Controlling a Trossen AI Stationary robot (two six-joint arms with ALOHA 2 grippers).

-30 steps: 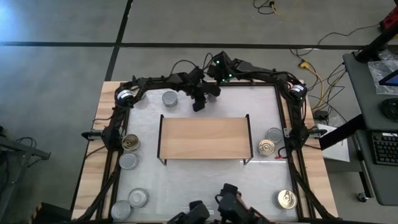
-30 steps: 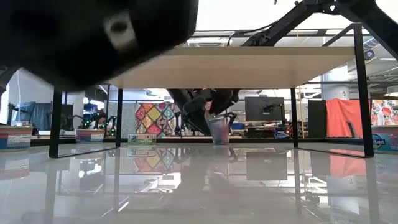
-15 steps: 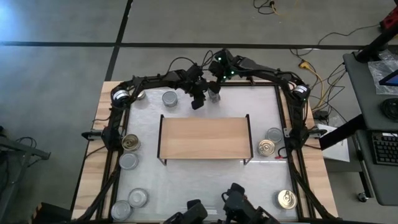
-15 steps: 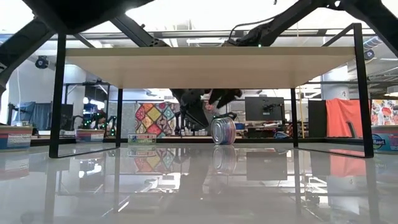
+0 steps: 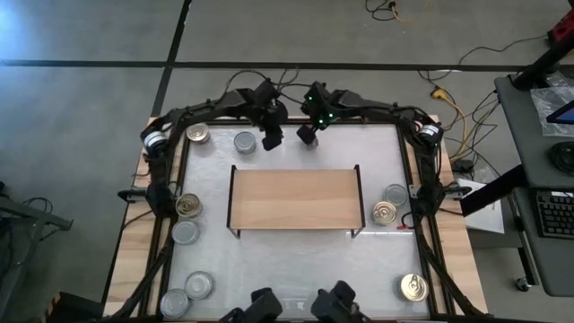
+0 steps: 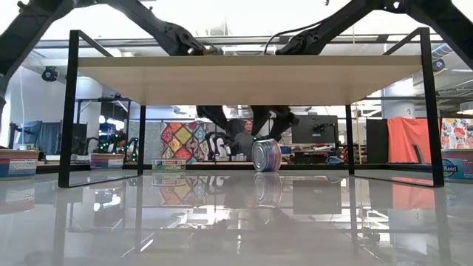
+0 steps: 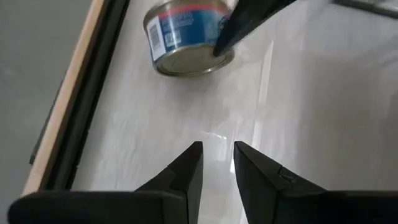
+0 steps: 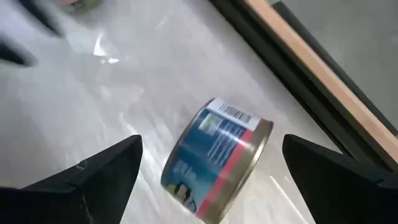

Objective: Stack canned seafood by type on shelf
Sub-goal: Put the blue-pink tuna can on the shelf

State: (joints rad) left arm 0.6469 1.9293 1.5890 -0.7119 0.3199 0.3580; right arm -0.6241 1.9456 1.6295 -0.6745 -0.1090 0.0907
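Note:
A blue-labelled can (image 8: 217, 155) lies tipped on its edge on the white tabletop behind the shelf (image 5: 294, 199); it also shows in the low view (image 6: 266, 155). My right gripper (image 8: 211, 142) hangs over it, wide open, one finger on each side. My left gripper (image 7: 217, 149) stands to the can's left (image 5: 269, 136), empty, its fingers a narrow gap apart. The light-wood shelf stands bare in the table's middle. My right gripper: in the left wrist view one of its fingers (image 7: 245, 22) lies across the can's rim (image 7: 219, 53). In its own view the can sits between the fingers with a gap on each side. I cannot tell whether it touches.
A silver can (image 5: 244, 142) and a gold can (image 5: 197, 135) stand at the far left. Several more cans stand along the left edge (image 5: 185, 232) and the right edge (image 5: 385, 213). The arm frame (image 5: 421, 179) borders the table.
My left gripper has drawn back from the can toward the table's far left. The can, already on its edge between the grippers a second ago, has turned and now rests tilted on the table under my right gripper.

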